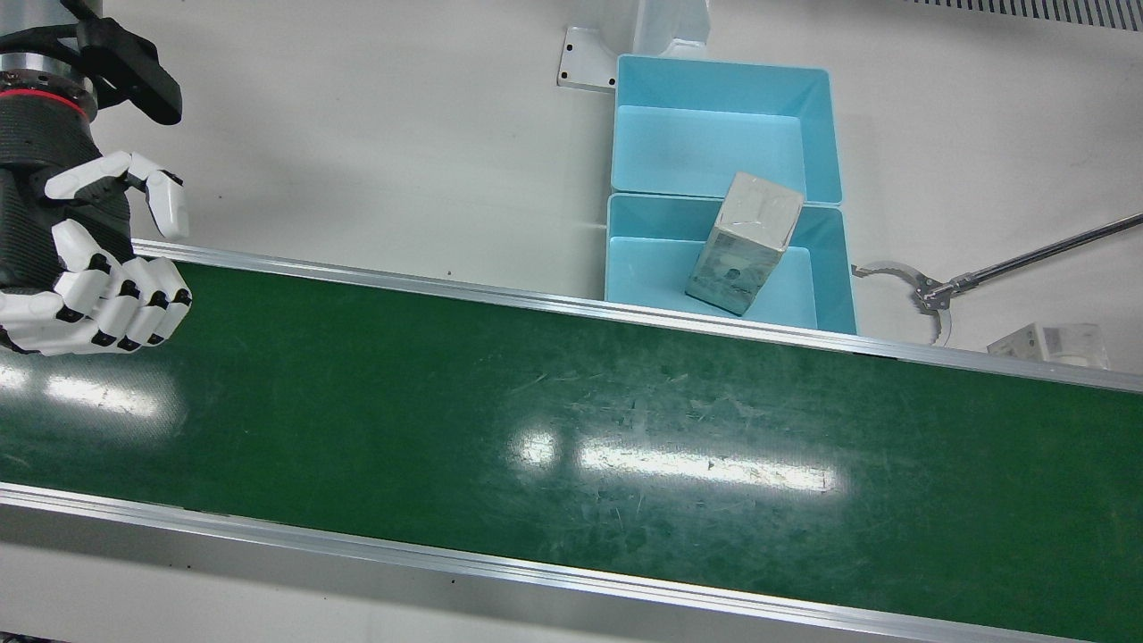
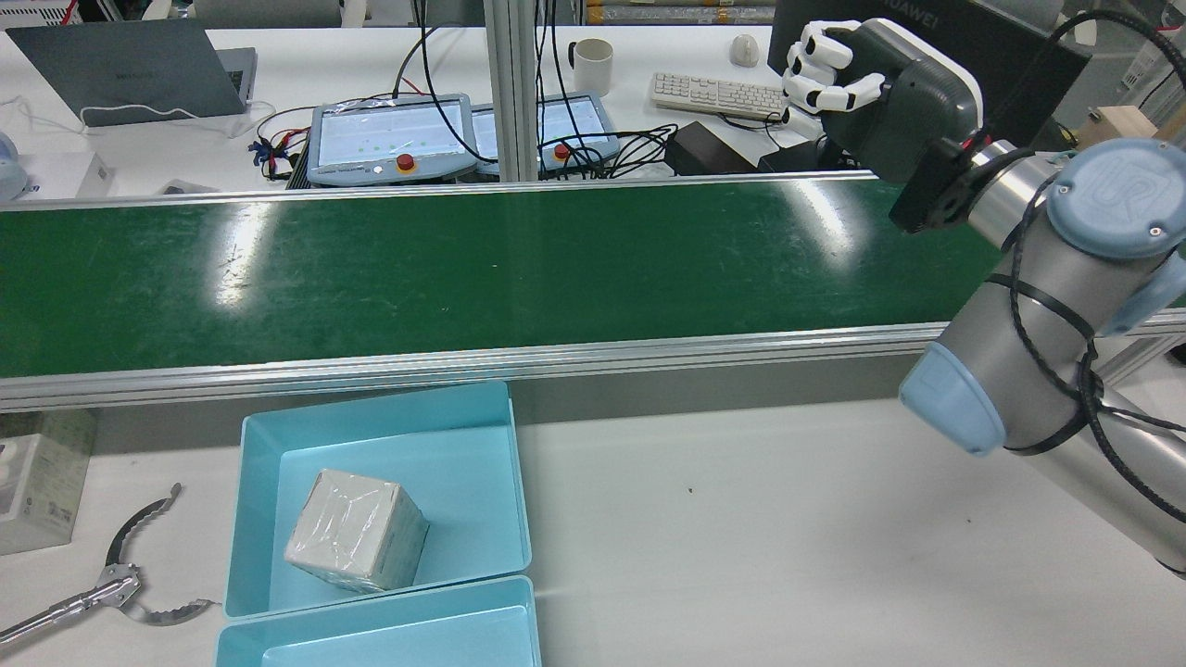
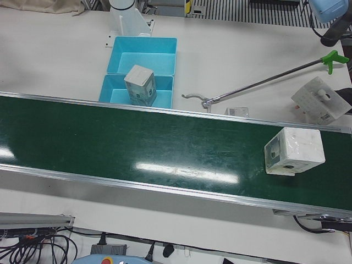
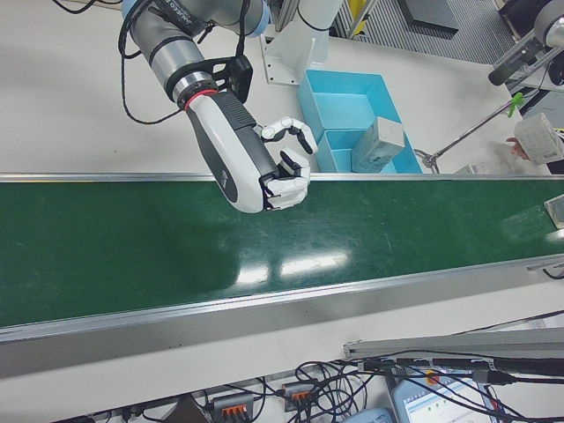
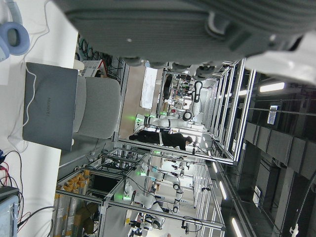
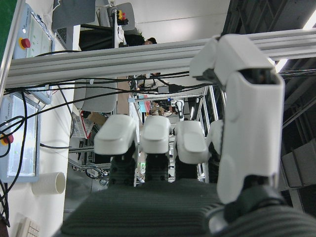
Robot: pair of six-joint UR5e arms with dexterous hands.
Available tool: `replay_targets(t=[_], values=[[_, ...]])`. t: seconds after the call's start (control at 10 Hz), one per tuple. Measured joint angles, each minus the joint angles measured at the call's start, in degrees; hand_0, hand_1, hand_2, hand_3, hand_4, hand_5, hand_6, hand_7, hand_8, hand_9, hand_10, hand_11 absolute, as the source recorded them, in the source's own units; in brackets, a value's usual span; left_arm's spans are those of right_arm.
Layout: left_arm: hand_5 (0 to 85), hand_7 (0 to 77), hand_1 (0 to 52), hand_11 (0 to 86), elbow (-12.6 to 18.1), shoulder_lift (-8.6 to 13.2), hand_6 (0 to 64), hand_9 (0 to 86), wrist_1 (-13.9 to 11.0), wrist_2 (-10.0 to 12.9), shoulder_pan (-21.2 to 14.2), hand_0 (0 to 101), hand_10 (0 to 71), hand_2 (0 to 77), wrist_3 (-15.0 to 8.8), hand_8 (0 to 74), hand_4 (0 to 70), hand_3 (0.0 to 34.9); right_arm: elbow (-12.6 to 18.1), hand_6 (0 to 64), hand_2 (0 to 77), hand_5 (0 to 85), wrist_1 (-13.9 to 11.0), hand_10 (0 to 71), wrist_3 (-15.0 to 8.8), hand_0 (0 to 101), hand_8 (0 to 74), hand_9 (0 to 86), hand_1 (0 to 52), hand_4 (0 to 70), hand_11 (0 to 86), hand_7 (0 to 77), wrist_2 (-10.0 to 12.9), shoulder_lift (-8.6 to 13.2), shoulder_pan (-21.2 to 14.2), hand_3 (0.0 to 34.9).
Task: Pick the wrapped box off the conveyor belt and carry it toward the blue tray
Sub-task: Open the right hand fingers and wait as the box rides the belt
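Two blue trays, one wrapped box on my conveyor belt, another tilted in the near tray. My right hand, fingers curled on nothing, hangs well apart from it.

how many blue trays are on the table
2 light blue plastic trays, end to end beside the green conveyor belt: the nearer tray holds a plastic-wrapped box, the farther tray holds nothing.
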Motion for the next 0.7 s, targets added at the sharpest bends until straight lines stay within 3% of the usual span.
replay_targets(t=[0.7], values=[[1.1,0.0,0.0,0.0,0.0,0.0,0.0,0.0,0.0,0.0,0.0,0,0.5,0.5,0.0,0.0,0.0,0.0,-1.0,62.7,54.5,69.8,0.0,69.8,-0.1,51,69.8,69.8,4.4,69.3,70.4,69.8,0.3,0.8,-0.6,0.0]])
